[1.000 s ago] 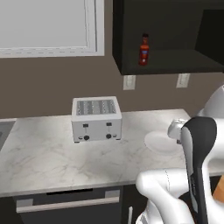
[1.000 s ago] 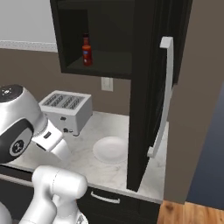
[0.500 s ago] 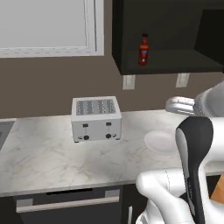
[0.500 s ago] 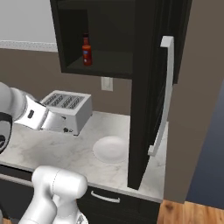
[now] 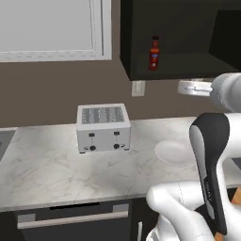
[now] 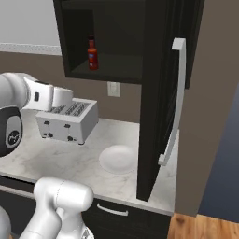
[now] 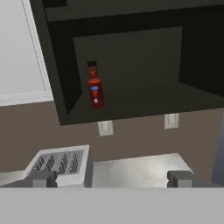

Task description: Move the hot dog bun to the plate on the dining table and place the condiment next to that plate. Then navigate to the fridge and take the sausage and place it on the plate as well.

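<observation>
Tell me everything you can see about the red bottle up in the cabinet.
The bottle is small and slim, with a glossy red body that looks like plastic or glass, a narrower neck, a dark cap and a small blue-and-white label on its front. It stands upright on the floor of the open dark cabinet, near the cabinet's left wall and towards its front edge, above the toaster. Nothing but the shelf touches it.

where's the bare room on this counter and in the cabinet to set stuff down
Counter: open marble left of and in front of the toaster, and a strip between toaster and white plate. Tighter at the plate, beside the open cabinet door. Cabinet shelf: bare right of the red bottle, which stands near its left wall.
</observation>
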